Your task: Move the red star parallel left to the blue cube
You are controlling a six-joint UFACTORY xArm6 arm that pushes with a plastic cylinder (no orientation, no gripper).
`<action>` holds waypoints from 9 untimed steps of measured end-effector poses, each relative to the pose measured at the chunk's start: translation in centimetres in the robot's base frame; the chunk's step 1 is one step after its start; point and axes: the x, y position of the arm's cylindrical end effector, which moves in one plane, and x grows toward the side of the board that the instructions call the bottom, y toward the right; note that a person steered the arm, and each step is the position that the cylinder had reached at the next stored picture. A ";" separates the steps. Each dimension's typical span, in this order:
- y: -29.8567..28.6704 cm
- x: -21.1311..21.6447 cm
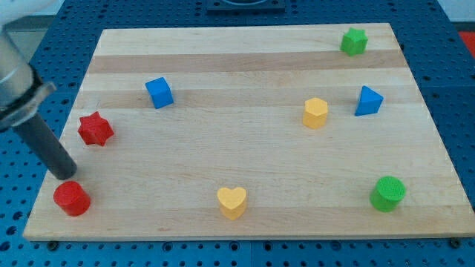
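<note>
The red star lies near the board's left edge, below and to the left of the blue cube. My tip rests on the board at the lower left, below the red star and just above a red cylinder. The dark rod slants up to the view's left from the tip. The tip is apart from the star and very close to the red cylinder.
The wooden board also carries a yellow heart, a yellow hexagonal block, a blue triangular block, a green star and a green cylinder. A blue perforated table surrounds the board.
</note>
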 end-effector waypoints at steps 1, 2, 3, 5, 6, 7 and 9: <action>-0.1 0.0; 3.3 -1.5; 7.6 -2.1; 7.2 -2.3; 2.8 -1.9; 2.8 -1.9; 4.1 -8.3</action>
